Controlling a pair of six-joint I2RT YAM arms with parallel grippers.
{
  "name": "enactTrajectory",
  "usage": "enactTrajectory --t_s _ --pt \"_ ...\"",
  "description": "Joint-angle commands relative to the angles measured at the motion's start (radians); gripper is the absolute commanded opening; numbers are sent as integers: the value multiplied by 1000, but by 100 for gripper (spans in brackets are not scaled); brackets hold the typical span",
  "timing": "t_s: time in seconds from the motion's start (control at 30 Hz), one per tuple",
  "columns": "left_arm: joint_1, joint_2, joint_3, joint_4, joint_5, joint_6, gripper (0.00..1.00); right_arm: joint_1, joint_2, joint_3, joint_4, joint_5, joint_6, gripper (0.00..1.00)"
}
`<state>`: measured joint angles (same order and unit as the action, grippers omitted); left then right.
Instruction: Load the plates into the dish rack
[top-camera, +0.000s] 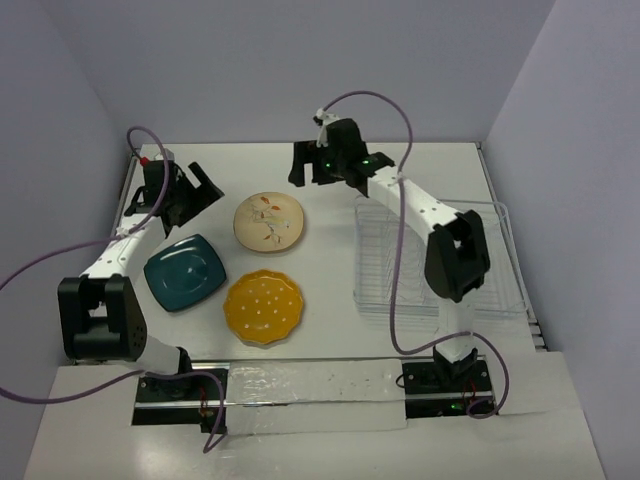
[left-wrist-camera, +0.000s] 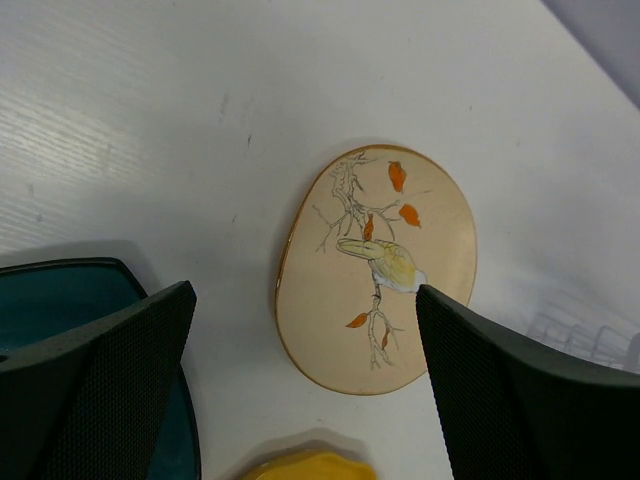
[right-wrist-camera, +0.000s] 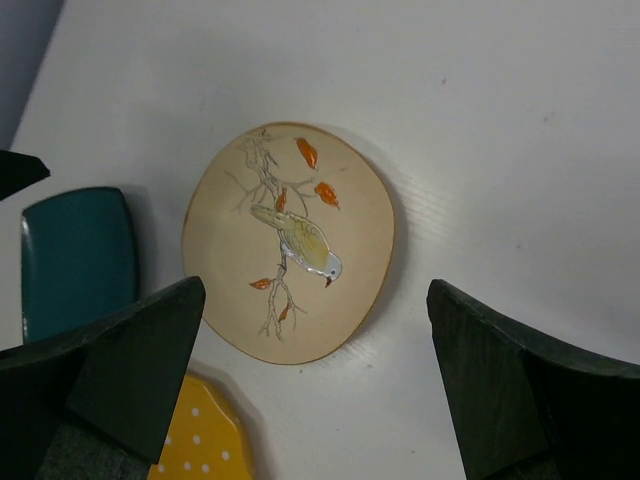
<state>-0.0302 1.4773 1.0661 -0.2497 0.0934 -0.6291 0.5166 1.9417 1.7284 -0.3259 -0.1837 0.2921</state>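
Three plates lie flat on the white table. The cream plate (top-camera: 269, 222) with a bird print is farthest back, the dark teal plate (top-camera: 185, 271) is at the left, and the yellow dotted plate (top-camera: 263, 306) is nearest. The clear wire dish rack (top-camera: 385, 270) stands at the right and holds no plates. My left gripper (top-camera: 203, 190) is open and empty, left of the cream plate (left-wrist-camera: 378, 270), with the teal plate (left-wrist-camera: 60, 300) and the yellow plate (left-wrist-camera: 310, 465) in its view. My right gripper (top-camera: 308, 172) is open and empty behind the cream plate (right-wrist-camera: 290, 240).
The right arm's links cross over the dish rack's left half. A corner of the rack (left-wrist-camera: 590, 335) shows in the left wrist view. White walls close the table at the back and sides. A taped strip runs along the near edge between the arm bases.
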Motion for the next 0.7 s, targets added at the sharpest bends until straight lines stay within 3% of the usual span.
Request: enactTrajectory --t_s 0.0,0.4,0.6,0.67 --pt "-12 57 1 49 70 41 100 37 108 111 -39 43 43 100" --pt "-49 246 49 66 144 73 95 46 326 187 -77 61 252 100" --pt "-65 329 87 57 151 76 84 46 368 202 -84 39 314 100" --pt "-67 360 101 61 157 77 72 46 373 193 -89 52 339 100"
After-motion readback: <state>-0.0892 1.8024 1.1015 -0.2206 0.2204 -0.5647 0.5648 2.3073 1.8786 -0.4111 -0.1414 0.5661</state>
